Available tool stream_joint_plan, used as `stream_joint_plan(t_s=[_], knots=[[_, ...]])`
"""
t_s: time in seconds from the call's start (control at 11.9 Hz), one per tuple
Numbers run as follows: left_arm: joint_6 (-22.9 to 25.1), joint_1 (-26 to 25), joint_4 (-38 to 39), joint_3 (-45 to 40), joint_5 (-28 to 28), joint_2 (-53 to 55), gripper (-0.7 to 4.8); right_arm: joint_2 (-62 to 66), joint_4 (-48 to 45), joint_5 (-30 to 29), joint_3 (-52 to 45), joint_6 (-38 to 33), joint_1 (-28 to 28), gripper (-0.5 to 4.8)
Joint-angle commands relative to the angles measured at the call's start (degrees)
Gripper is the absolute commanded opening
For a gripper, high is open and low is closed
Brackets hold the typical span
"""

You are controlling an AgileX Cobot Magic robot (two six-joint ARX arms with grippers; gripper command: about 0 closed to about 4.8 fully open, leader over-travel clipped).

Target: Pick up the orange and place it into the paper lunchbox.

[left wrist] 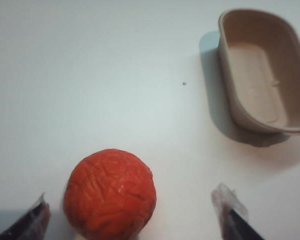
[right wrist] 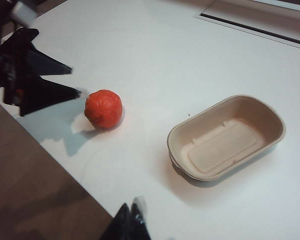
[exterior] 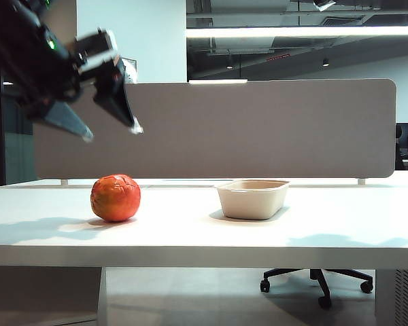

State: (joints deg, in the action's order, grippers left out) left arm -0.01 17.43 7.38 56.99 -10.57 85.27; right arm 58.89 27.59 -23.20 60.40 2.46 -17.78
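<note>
Orange (left wrist: 110,194) below spread left jaws (exterior: 112,132); right jaws (right wrist: 132,220) closed.

No readable text, label, brand or number on anything in view.

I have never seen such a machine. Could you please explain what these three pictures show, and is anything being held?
It is a robot with two arms, each ending in a two-finger gripper. One picture is taken from the side of the table; the other two come from cameras on the wrists. On the table lie an orange and an empty paper lunchbox, apart from each other. The left gripper hangs above the orange with its jaws open. Of the right gripper only dark tips show, and its jaws are closed. Nothing is held yet.
</note>
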Motion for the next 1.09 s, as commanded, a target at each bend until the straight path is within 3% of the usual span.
stream_joint_plan(t_s=[0.08,0.59,1.09], knots=[[1.7,0.0,-8.4,0.1,-2.3,9.2,4.79,-0.2,-0.4,-0.1,0.3,0.2,-0.1,-0.04],[1.7,0.0,-10.1,0.1,-2.1,13.8,4.79,-0.2,-0.4,-0.1,0.3,0.2,0.0,-0.04],[4.4,0.0,-6.1,0.1,-2.7,13.8,4.79,-0.2,-0.4,-0.1,0.3,0.2,-0.1,-0.04]])
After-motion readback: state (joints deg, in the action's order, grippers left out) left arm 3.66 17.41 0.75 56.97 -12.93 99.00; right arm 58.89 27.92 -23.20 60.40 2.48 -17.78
